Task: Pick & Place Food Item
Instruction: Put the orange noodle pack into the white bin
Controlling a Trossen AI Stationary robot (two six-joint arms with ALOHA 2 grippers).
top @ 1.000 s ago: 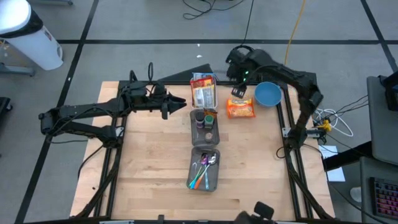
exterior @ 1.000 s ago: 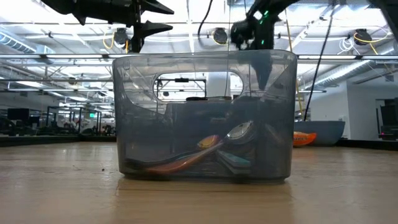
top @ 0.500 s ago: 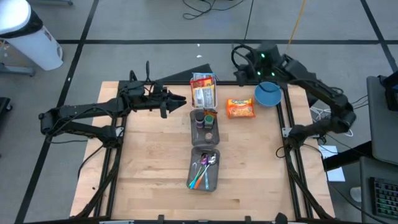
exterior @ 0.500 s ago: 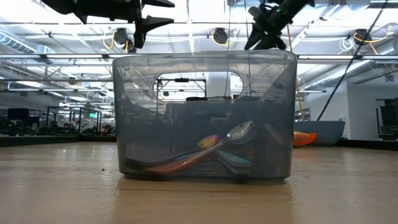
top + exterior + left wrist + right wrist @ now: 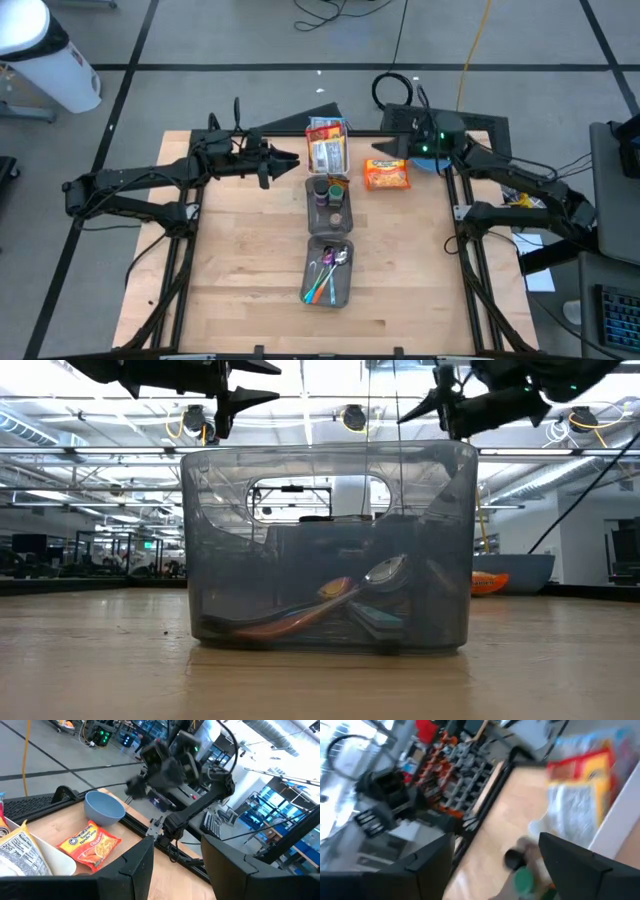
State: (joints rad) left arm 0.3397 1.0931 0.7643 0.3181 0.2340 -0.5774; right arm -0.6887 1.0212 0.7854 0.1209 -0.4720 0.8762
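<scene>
Noodles first: your orange noodle packet (image 5: 386,175) lies flat on the light wooden table (image 5: 240,270), free of both grippers, just beside the blue bowl (image 5: 431,152); its print is readable. Your right gripper (image 5: 385,146) hangs above the packet's far edge, fingers spread and empty. Your left gripper (image 5: 289,161) hovers well across from the packet, jaws parted, holding nothing.

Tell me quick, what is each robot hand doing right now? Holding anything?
Left hand: open, holding nothing, in the air beside the food packets.
Right hand: open, empty, above the orange noodle packet.
</scene>
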